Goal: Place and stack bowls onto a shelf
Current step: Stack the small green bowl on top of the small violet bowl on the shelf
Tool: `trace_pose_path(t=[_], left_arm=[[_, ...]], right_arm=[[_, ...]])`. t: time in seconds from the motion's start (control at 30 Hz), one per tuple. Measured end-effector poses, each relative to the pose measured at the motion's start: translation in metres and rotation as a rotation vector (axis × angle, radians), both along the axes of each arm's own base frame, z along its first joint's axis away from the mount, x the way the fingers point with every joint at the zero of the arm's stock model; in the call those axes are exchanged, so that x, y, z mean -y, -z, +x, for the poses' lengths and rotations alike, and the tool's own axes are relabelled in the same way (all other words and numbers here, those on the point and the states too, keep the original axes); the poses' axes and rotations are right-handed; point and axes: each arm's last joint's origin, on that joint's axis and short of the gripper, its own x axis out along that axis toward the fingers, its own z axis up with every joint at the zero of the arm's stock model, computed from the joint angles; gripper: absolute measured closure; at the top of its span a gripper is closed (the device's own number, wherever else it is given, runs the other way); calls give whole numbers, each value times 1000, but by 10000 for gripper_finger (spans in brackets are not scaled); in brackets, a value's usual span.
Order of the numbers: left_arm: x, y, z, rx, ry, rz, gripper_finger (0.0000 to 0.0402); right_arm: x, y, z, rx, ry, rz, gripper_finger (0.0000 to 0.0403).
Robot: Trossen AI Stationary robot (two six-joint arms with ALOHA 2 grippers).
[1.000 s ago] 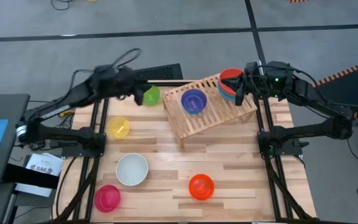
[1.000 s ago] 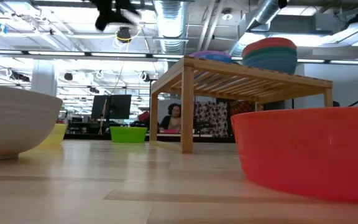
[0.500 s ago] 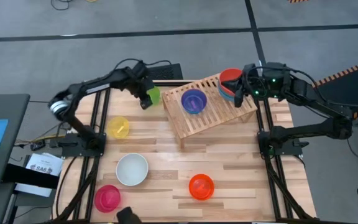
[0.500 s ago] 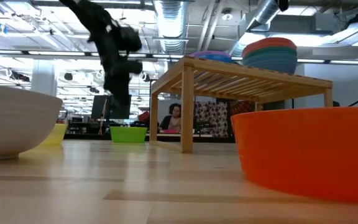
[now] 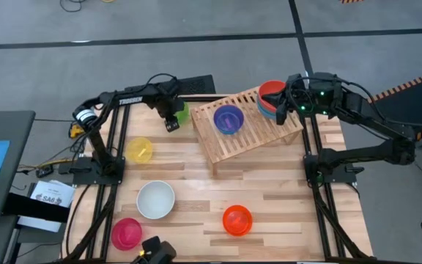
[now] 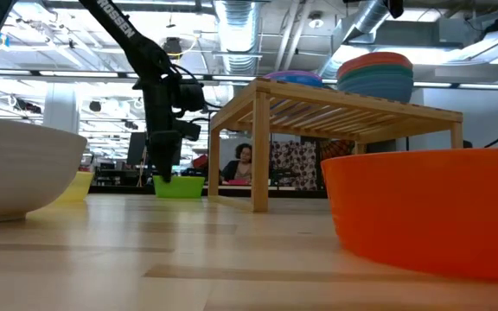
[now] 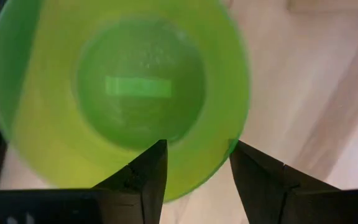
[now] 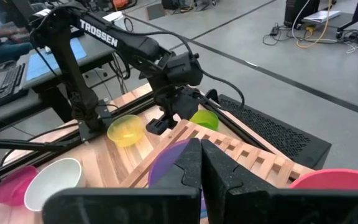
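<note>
The left tool [image 5: 172,121] has come down to the green bowl [image 5: 179,111] at the far left part of the worktop [image 5: 196,183], just beside the wooden shelf [image 5: 251,136]. A second ago the left arm was drawn back and high. Half a second ago it was already reaching over this bowl, and now it sits lower, right at the bowl's near rim. From the left wrist, its two fingers [image 7: 140,177] stand a little apart, straddling the rim of the green bowl [image 7: 123,93]; they have not closed on it. In the low view the left tool [image 6: 164,168] hangs straight down onto the green bowl [image 6: 178,186], which rests on the worktop.

The right tool [image 5: 283,103] has not moved: it waits at the far right end of the shelf, next to the stacked bowls [image 5: 271,99] with a red one on top. Its fingers [image 8: 188,165] are pressed together and hold nothing.

The purple bowl [image 5: 228,119] sits on the shelf as before. The yellow bowl [image 5: 139,150], white bowl [image 5: 155,199], pink bowl [image 5: 127,232] and orange bowl [image 5: 237,219] lie where they were on the worktop.
</note>
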Motion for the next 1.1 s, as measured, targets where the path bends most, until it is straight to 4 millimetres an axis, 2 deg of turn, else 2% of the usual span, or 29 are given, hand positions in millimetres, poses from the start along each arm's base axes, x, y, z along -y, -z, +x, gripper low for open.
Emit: trace_pose_path(t=[0.23, 0.37, 0.57, 0.77, 0.97, 1.1], left_arm=[[-5, 0, -2, 14, -15, 17, 255], [-6, 0, -3, -3, -36, 35, 297], [-6, 0, -3, 8, -75, 23, 385], [-2, -2, -5, 35, -89, -56, 400], [7, -24, -14, 48, -75, -50, 401], [16, -49, -23, 83, -71, -8, 401]], right_arm=[[0, 0, 0, 1, 1, 1, 382], [0, 0, 0, 1, 1, 1, 382], [0, 0, 0, 3, 2, 6, 382], [0, 0, 0, 4, 2, 7, 382], [0, 0, 0, 4, 2, 7, 382], [0, 0, 0, 4, 2, 7, 382]])
